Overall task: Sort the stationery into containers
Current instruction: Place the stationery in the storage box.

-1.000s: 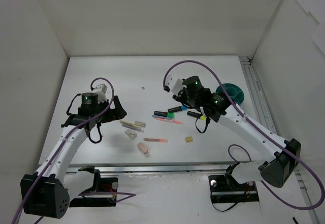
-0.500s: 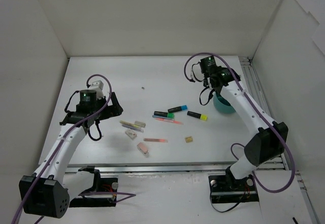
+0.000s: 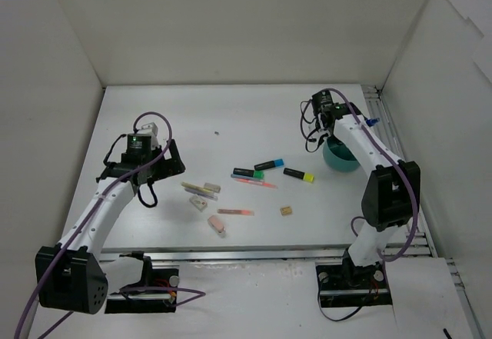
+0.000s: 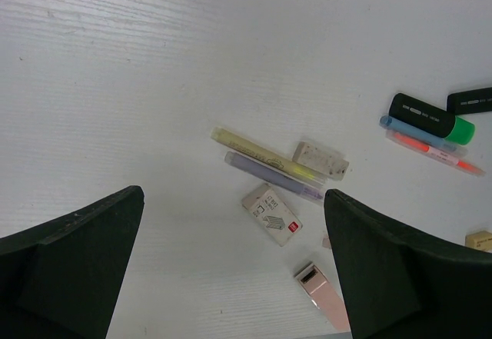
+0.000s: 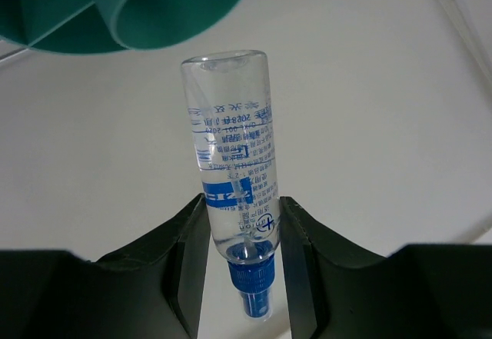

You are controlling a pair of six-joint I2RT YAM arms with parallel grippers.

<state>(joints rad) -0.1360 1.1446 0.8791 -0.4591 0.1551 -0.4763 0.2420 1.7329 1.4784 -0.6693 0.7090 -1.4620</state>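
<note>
My right gripper [image 5: 242, 227] is shut on a clear, blue-capped bottle [image 5: 231, 139], cap end between the fingers. It hangs just beyond the teal container [image 3: 342, 157], whose rim [image 5: 154, 16] fills the upper left of the right wrist view. My left gripper [image 4: 234, 277] is open and empty above the left group of stationery: a yellow stick [image 4: 261, 154], a purple pen [image 4: 273, 176], a beige eraser [image 4: 320, 160], a small white box [image 4: 270, 214] and a pink eraser [image 4: 323, 297]. Highlighters with green [image 3: 247, 174], blue [image 3: 269, 164] and yellow [image 3: 297, 174] caps lie mid-table.
A pink pen [image 3: 254, 183], an orange pen [image 3: 235, 212] and a tan cube [image 3: 286, 211] lie near the table's middle. White walls enclose the table on three sides. A metal rail [image 3: 382, 124] runs along the right edge beside the container.
The right arm has swung from the middle of the table out to the teal container at the right, carrying the bottle. The left arm has shifted only slightly.
</note>
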